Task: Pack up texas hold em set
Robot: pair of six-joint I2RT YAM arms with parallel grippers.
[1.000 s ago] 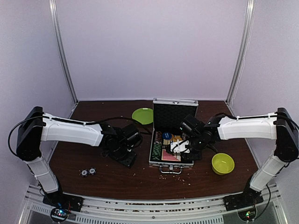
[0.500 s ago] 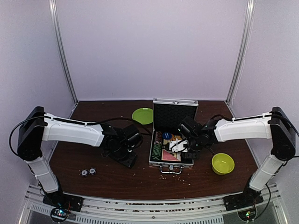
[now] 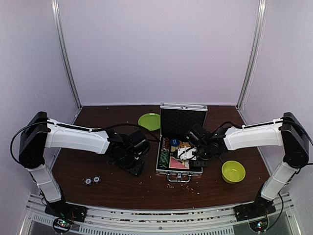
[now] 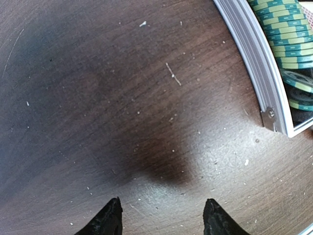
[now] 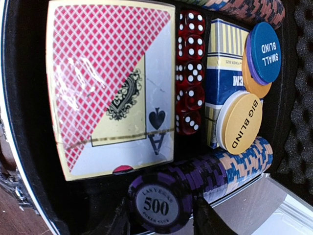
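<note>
The silver case stands open mid-table with its lid up. Inside lie a red card deck, red dice, a blue deck, a blue "small blind" disc, a cream "big blind" disc and a row of striped chips. My right gripper reaches into the case, open. Its fingers stand on either side of the purple 500 chip at the end of that row. My left gripper hangs open over bare table, left of the case corner and its green chips.
A flat green plate lies behind the case on the left. A yellow-green bowl sits right of it. Two small round chips lie loose near the front left. Crumbs speckle the brown table.
My right gripper has shifted slightly left inside the case and its fingers have spread a little around the purple chip. The left arm has stayed put.
</note>
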